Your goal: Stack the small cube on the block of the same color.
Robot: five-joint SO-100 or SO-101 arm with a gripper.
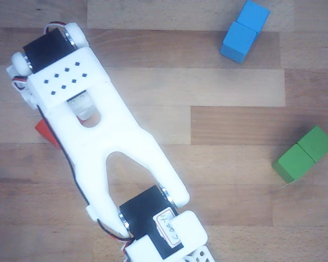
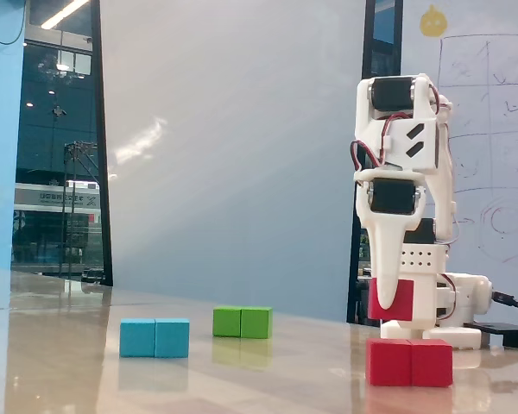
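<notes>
**Red cube held above its matching block on a wooden table**

From my remote station, the fixed view shows the white arm [image 2: 406, 172] bent downward with its gripper [image 2: 387, 304] clamped on the small cube [image 2: 394, 300], which hangs just above the block [image 2: 409, 362] without touching it. A narrow gap of background shows between the two red pieces. The block lies flat on the table [image 2: 242, 379], its seam running down the middle, roughly beneath the cube.

In the other view, looking down, the arm's white body [image 1: 98, 142] covers most of the left half, and I can make out only a sliver of red [image 1: 45, 132] at its left edge; which red piece that is, I cannot tell. The tabletop [image 1: 235, 98] there is made of wooden planks in light and darker brown tones. A blue block [image 1: 244, 30] lies near the top edge and a green block [image 1: 303, 154] lies toward the right, well apart from each other.

In the fixed view the surface is glossy enough to mirror the blue and green blocks faintly. Behind stands a pale wall [image 2: 233, 147], dark glass panes [image 2: 60, 147] to the left reflecting ceiling lights, and a whiteboard [image 2: 492, 129] with faint sketches to the right.
</notes>
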